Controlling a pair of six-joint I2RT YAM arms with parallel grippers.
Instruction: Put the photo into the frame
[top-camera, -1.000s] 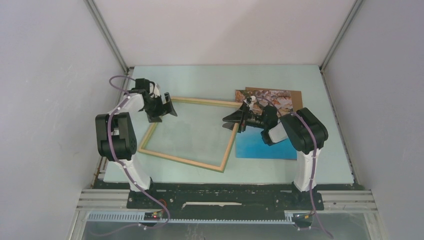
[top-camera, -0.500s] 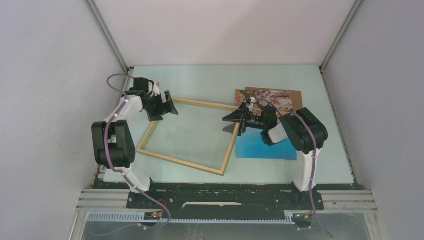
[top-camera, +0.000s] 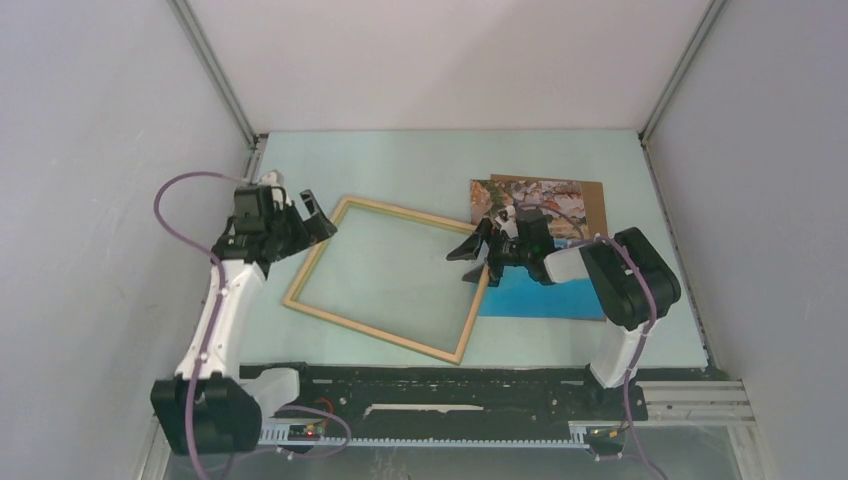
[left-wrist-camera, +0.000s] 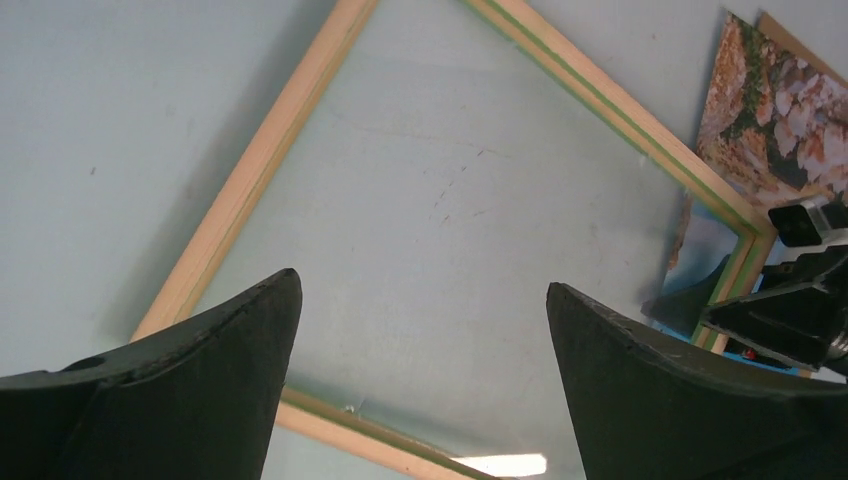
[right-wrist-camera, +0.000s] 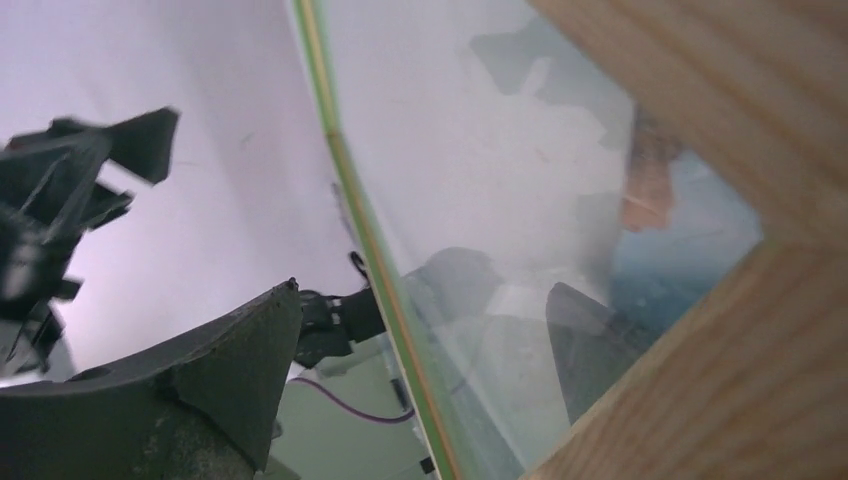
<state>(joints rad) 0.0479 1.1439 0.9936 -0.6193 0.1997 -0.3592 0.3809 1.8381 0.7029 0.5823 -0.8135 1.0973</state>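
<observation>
At the frame's right corner the right gripper stands wide, the left gripper too; next, I judge, comes taking hold of the frame.

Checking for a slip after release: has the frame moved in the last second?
Yes. The frame has slid right and slightly toward the near edge, and its right rail still reaches the left edge of the photo.

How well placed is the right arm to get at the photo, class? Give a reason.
Probably yes: the photo lies flat, the open right gripper right at its left edge. The frame corner there may overlap it, though.
</observation>
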